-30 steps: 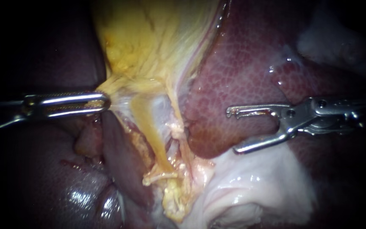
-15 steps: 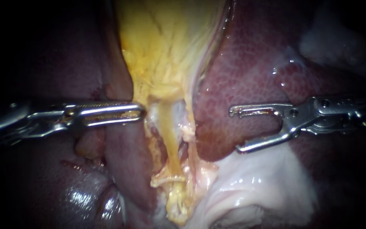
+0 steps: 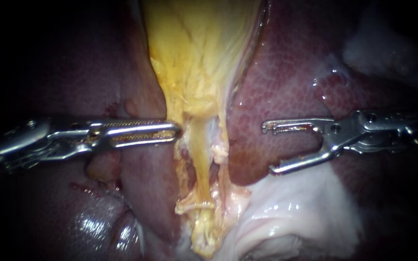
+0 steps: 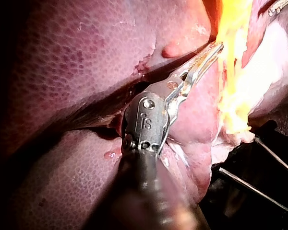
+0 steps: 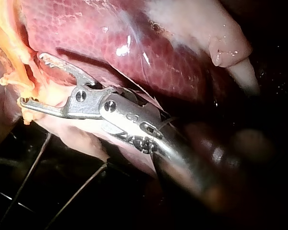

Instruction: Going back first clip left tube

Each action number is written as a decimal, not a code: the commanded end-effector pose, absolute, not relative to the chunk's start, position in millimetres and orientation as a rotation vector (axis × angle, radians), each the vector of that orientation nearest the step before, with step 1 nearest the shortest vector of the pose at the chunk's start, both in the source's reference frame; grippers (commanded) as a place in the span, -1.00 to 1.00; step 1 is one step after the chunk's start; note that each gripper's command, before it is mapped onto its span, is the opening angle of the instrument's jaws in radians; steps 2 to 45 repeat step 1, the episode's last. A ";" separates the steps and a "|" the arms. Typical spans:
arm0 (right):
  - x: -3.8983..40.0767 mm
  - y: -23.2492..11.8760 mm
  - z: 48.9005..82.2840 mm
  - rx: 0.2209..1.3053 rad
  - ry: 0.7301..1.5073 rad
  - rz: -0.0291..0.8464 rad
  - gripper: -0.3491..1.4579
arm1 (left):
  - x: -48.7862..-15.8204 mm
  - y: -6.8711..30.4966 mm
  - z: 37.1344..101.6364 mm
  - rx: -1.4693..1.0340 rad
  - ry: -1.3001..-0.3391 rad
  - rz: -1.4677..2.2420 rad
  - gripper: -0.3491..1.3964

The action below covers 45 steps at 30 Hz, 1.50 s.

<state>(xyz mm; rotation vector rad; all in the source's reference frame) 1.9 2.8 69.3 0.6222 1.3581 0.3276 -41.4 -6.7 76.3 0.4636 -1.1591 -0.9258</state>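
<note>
The pale yellow left tube [image 3: 200, 162] runs down the middle from the yellow, fibrous gallbladder [image 3: 194, 48], whose edge my slender steel left instrument [image 3: 177, 131] pinches between narrow jaws just beside the tube, while my steel right instrument [image 3: 268, 148] hangs wide-jawed and empty over the mottled red liver [image 3: 276, 87].

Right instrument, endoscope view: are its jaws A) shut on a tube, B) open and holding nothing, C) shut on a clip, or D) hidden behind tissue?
B: a wide gap shows between the jaws of the right instrument, with only liver behind it.
</note>
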 end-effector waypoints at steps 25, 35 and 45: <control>1.9 2.9 69.2 0.623 1.359 0.327 0.05 | -41.4 -6.7 76.2 0.464 -1.159 -0.926 -1.00; 1.9 2.9 69.2 0.623 1.359 0.327 0.05 | -41.4 -6.7 76.2 0.464 -1.159 -0.926 -1.00; 1.9 2.9 69.2 0.623 1.359 0.327 0.05 | -41.4 -6.7 76.2 0.464 -1.159 -0.926 -1.00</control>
